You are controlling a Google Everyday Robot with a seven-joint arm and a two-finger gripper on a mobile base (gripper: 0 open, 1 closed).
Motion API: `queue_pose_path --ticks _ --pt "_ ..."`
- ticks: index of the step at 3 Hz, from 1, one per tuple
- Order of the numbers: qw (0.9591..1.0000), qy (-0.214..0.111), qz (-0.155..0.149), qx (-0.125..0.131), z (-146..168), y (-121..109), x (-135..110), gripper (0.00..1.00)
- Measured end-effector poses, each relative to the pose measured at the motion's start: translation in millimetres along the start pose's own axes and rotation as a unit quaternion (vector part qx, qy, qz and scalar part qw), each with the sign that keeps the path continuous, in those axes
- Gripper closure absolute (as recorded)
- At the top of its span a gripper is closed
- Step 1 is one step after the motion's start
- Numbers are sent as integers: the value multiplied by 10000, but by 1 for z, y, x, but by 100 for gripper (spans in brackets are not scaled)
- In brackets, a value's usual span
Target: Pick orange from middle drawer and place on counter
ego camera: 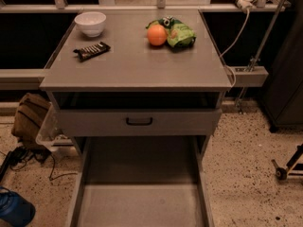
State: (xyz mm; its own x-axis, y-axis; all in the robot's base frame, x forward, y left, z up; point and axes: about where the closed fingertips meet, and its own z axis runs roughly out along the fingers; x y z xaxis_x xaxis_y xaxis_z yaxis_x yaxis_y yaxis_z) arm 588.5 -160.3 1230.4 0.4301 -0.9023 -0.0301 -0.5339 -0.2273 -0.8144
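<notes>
The orange [157, 35] sits on the counter [137, 67] at the back, touching a green crinkled snack bag [179, 32] on its right. The middle drawer [142, 202] is pulled out at the bottom of the view and its grey floor is bare. My gripper and arm are not in view.
A white bowl [91, 22] stands at the counter's back left, with a dark snack bar [91, 50] in front of it. A shut drawer front with a black handle [138, 121] is under the counter. A white cable [236, 30] hangs at the right. Bags and cords [28, 122] lie on the floor at the left.
</notes>
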Motion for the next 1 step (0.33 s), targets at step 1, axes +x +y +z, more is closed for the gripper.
queue_pose_path --ticks 1 --pt "9969 633 371 280 -73 25 55 0"
